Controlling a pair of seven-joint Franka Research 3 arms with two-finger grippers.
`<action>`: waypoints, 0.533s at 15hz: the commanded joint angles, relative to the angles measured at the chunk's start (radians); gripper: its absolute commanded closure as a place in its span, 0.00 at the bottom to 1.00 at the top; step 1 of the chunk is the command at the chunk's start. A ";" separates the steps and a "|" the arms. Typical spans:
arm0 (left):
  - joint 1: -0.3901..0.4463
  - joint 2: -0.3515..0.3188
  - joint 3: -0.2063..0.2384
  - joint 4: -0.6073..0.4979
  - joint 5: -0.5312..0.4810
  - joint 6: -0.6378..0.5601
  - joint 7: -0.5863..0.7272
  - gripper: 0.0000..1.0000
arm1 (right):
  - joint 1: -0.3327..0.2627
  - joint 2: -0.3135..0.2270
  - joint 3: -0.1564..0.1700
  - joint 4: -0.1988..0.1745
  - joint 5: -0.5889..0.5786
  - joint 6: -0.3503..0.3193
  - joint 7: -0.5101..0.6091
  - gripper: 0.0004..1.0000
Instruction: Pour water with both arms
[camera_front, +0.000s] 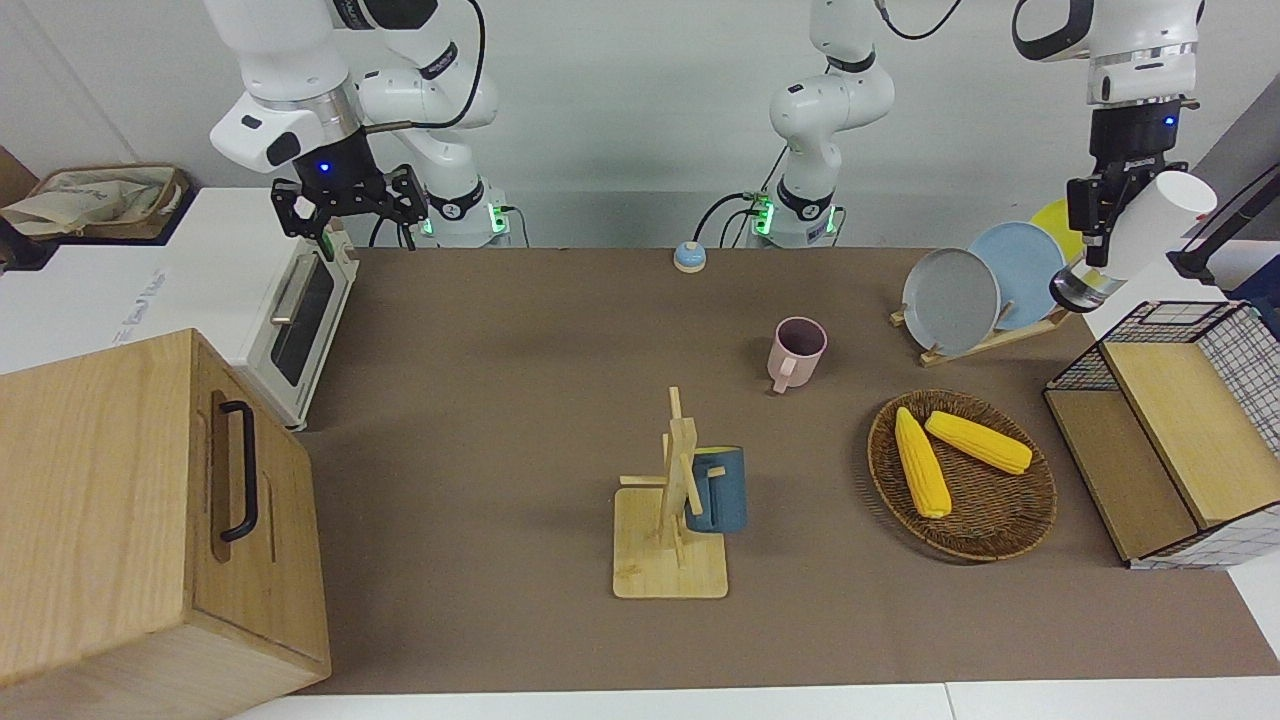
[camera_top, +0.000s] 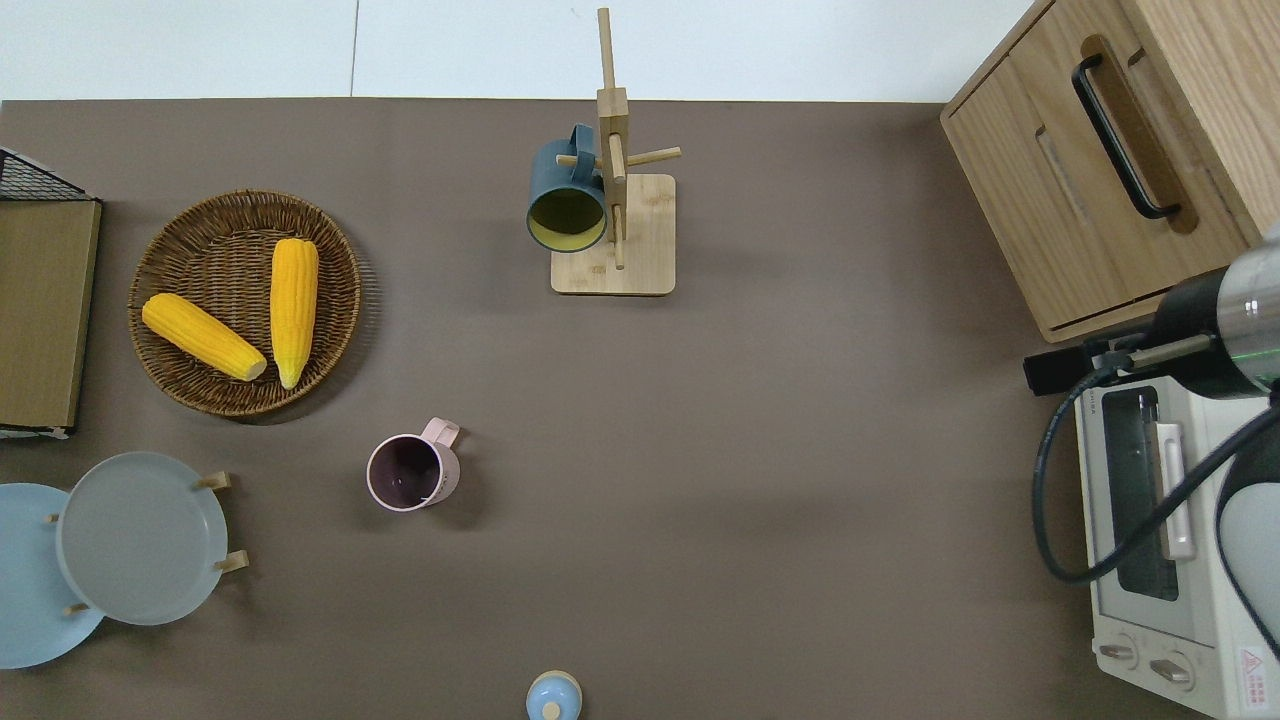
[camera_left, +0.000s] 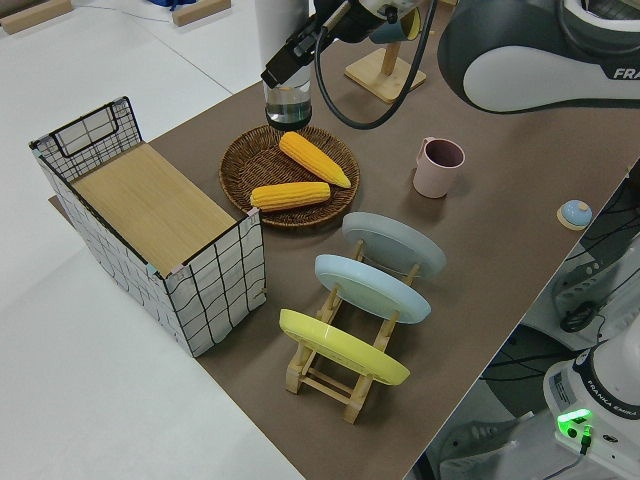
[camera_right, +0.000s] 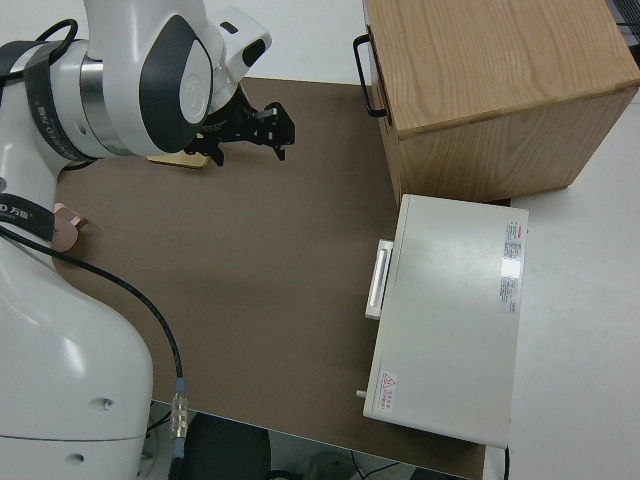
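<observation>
Front view: left gripper (camera_front: 1092, 225) clamps a tilted white bottle (camera_front: 1140, 240) with clear base, raised at the plate rack's (camera_front: 985, 340) end; right gripper (camera_front: 350, 205) wide open, empty.

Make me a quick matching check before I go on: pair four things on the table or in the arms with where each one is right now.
Things:
1. pink mug
2. blue mug
3. corn cobs
4. white container

Places:
a. lying in the wicker basket
b. hanging on the wooden mug tree
c. standing upright on the table
d. held tilted in the left end effector

Pairs: 1-c, 2-b, 3-a, 4-d
</observation>
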 joint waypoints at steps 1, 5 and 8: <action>0.007 0.041 0.030 0.061 -0.092 0.005 0.136 1.00 | -0.004 -0.001 0.000 0.002 0.013 -0.011 -0.008 0.01; 0.044 0.083 0.030 0.102 -0.118 0.005 0.205 1.00 | -0.004 -0.001 0.000 0.002 0.013 -0.011 -0.008 0.01; 0.070 0.132 0.030 0.154 -0.165 0.005 0.284 1.00 | -0.004 -0.001 0.002 0.002 0.013 -0.011 -0.008 0.01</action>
